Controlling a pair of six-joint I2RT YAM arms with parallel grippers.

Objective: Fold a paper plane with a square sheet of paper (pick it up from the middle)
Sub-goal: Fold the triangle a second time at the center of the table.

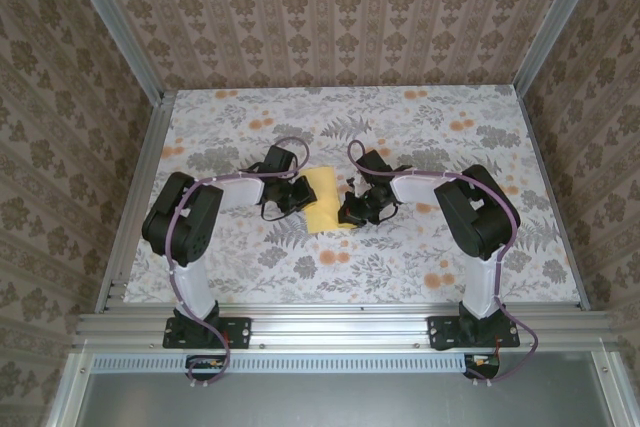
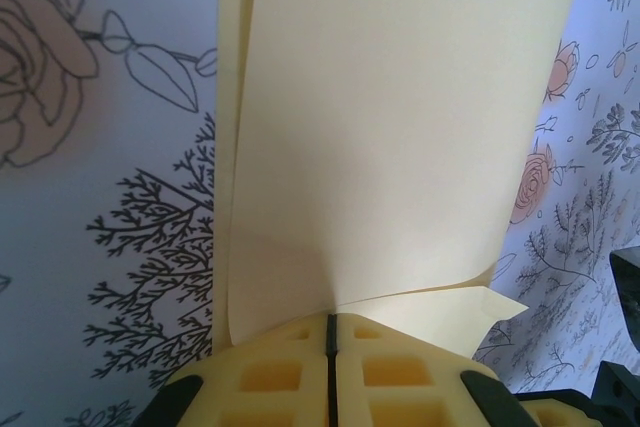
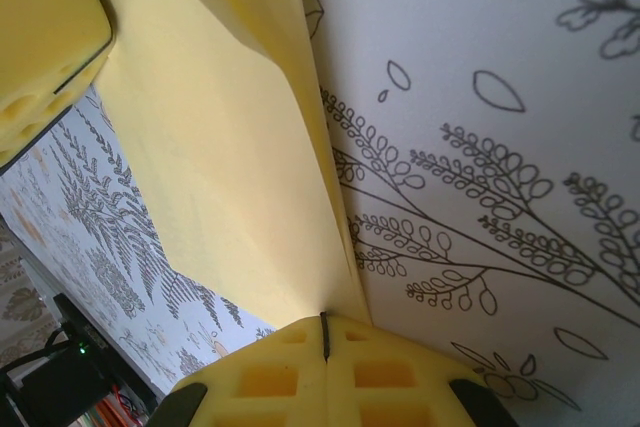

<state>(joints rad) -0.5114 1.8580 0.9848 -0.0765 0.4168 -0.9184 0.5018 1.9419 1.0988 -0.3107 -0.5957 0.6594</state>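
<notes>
The square sheet of paper point(image 1: 322, 201) is pale yellow and lies doubled over between the two arms, on the middle of the flowered table. My left gripper point(image 1: 302, 196) is shut on its left edge. In the left wrist view the jaws point(image 2: 330, 319) meet on the sheet point(image 2: 380, 127), and a lower layer's corner pokes out to the right. My right gripper point(image 1: 352, 209) is shut on the right edge. In the right wrist view the sheet point(image 3: 220, 147) runs up from the closed jaws point(image 3: 323, 325) along a crease toward a left fingertip point(image 3: 45, 47). A paper plane is out of view.
The flower-print table cover point(image 1: 420, 247) spreads all round the arms. Aluminium rails point(image 1: 340, 325) run along the near edge and both sides. Patterned walls point(image 1: 340, 17) close in the back and sides.
</notes>
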